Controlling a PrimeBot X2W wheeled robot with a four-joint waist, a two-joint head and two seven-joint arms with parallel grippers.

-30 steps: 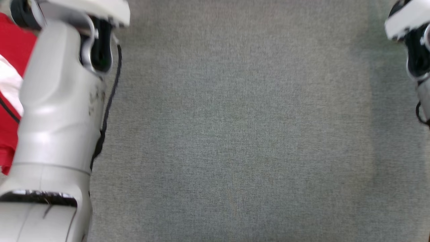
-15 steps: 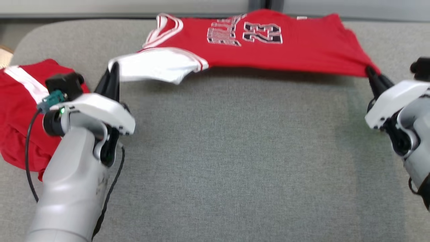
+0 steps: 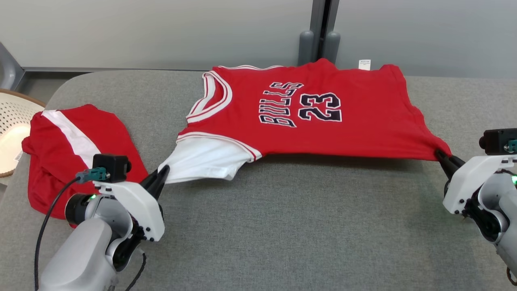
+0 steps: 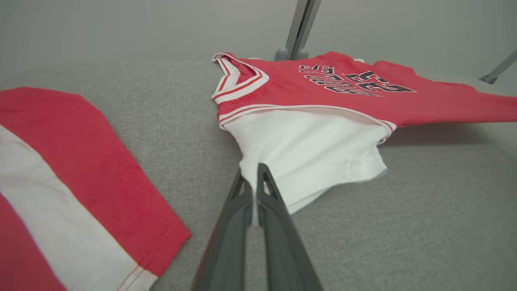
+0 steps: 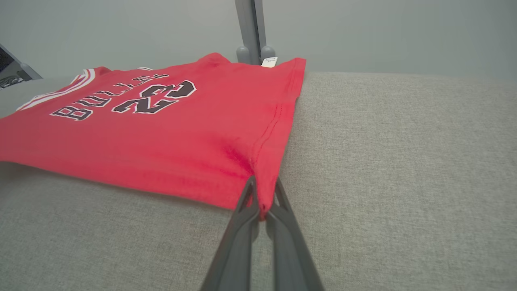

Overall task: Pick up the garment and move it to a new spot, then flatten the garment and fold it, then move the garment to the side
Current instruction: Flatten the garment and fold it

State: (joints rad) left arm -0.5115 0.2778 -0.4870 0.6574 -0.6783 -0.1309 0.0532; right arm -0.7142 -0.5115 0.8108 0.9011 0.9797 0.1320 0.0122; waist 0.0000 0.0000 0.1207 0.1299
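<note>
head view: red jersey (image 3: 323,117) lies spread on the grey woven pad (image 3: 282,226), far half. left gripper (image 3: 163,173) is pinching its white sleeve (image 3: 202,161), right gripper (image 3: 441,157) pinching a hem corner. second red garment (image 3: 76,149) sits on the pad's left end. left wrist view: sleeve droops smooth. right wrist view: stitched hem (image 5: 278,117), tiny white tag (image 5: 268,61).

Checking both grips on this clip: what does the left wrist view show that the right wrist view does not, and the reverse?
Left wrist view adds: the left gripper shut on the white sleeve of the red jersey, and a second red garment with a white stripe lying on the grey cushion. Right wrist view adds: the right gripper shut on the jersey's hem corner, and a small white label at its far edge. Both: the jersey's BULLS 23 print, the cushion and the grey post behind.
</note>
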